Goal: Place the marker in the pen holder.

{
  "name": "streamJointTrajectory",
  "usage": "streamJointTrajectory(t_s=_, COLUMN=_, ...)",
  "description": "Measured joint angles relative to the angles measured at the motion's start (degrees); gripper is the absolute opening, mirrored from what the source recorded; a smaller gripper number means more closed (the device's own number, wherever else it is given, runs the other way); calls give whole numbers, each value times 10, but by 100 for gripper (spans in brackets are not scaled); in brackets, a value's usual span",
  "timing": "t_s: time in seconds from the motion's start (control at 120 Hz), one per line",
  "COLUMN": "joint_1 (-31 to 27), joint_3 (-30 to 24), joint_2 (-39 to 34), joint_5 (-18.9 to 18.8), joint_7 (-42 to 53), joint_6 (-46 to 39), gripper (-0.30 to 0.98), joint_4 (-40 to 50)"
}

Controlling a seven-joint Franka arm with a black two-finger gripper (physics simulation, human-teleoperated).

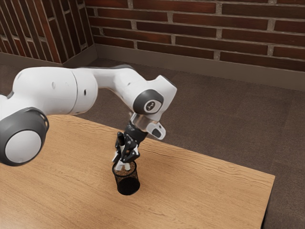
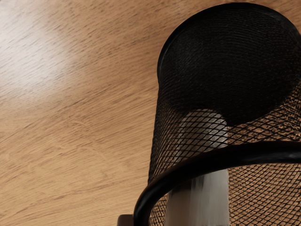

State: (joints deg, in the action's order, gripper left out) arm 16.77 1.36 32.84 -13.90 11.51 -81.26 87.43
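Observation:
My gripper is directly over the mouth of the black mesh pen holder, which stands upright on the table. Pale parts close to the gripper reach down into the holder's opening; one looks like the marker, though it is hard to separate from the gripper. In the wrist view the pen holder is close under the hand. A grey-white length of the marker lies inside its rim, its rounded end showing through the mesh. The hand's black parts hide the marker's upper portion.
The wooden table extends around the holder, with its far edge beyond the gripper and a corner toward the exterior view's right. A brick wall stands behind, across the dark floor.

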Motion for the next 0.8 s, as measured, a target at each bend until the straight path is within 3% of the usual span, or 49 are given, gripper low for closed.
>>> streamJointTrajectory(t_s=0.467, joint_1=11, joint_3=-1, joint_2=-37, joint_5=21, joint_7=1, joint_6=3, gripper=25, joint_4=58)
streamJointTrajectory(t_s=0.583, joint_1=11, joint_3=0, joint_2=-46, joint_5=22, joint_7=4, joint_6=1, gripper=41, joint_4=59)
streamJointTrajectory(t_s=0.633, joint_1=7, joint_3=2, joint_2=-81, joint_5=25, joint_7=3, joint_6=-6, gripper=46, joint_4=60)
streamJointTrajectory(t_s=0.8, joint_1=-35, joint_3=4, joint_2=-289, joint_5=43, joint_7=1, joint_6=-95, gripper=58, joint_4=118)
